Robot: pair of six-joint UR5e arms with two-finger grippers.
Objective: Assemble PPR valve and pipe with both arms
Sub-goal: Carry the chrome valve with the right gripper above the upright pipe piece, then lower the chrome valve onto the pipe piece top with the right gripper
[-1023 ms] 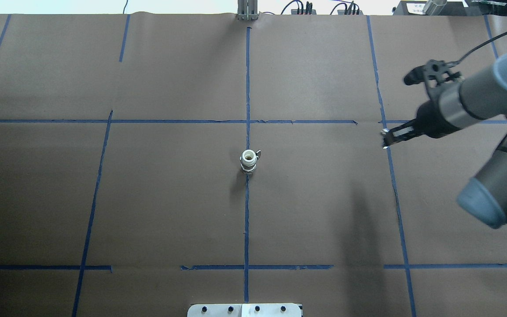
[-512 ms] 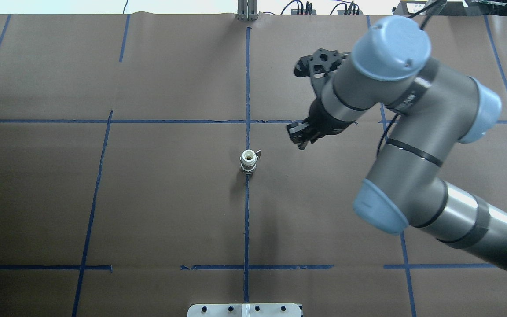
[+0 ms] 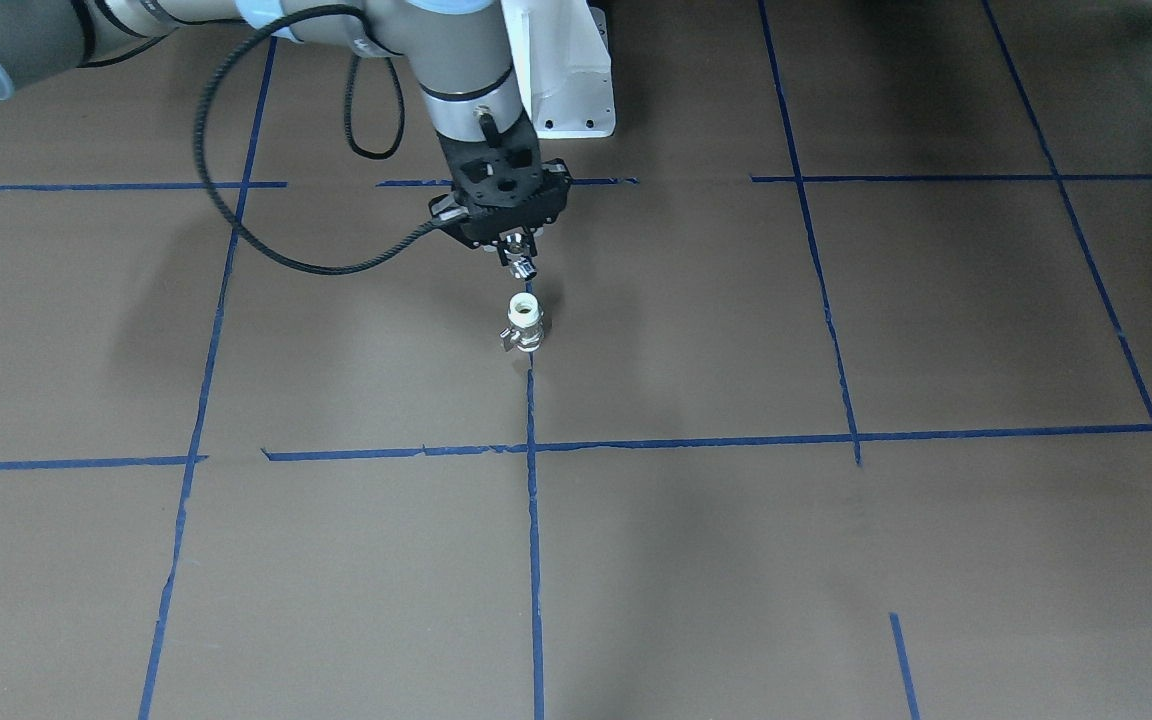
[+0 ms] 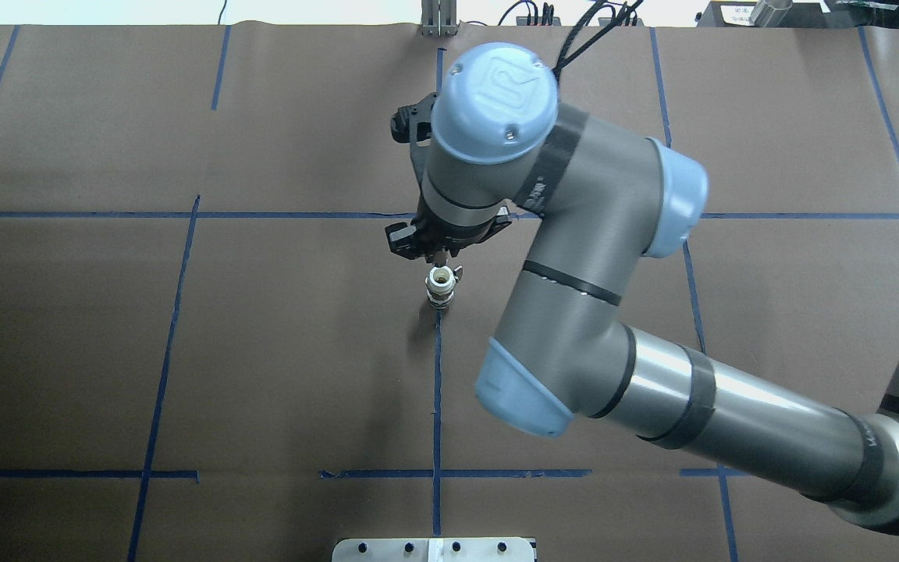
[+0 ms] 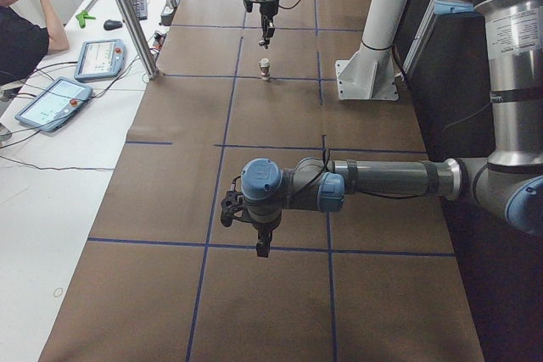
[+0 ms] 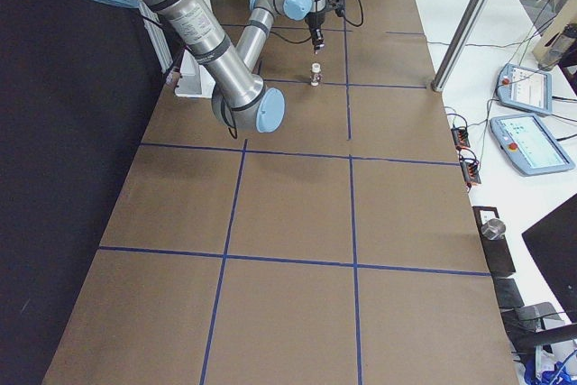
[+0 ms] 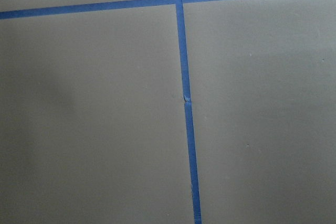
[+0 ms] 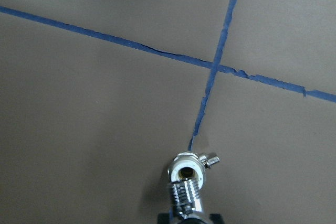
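Here, your right claw (image 3: pixel 520 258), clenched on the pipe (image 8: pixel 184 200), hangs above the upright PPR valve (image 3: pixel 523 322); align bores, lower straight. Left claw (image 5: pixel 263 247): empty; whether open or shut cannot be told.

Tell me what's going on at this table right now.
The right gripper holds a small chrome pipe just above the valve, which stands upright on a blue tape line in the middle of the table. The two parts are lined up but not joined yet. The left arm hangs over bare table, away from them.
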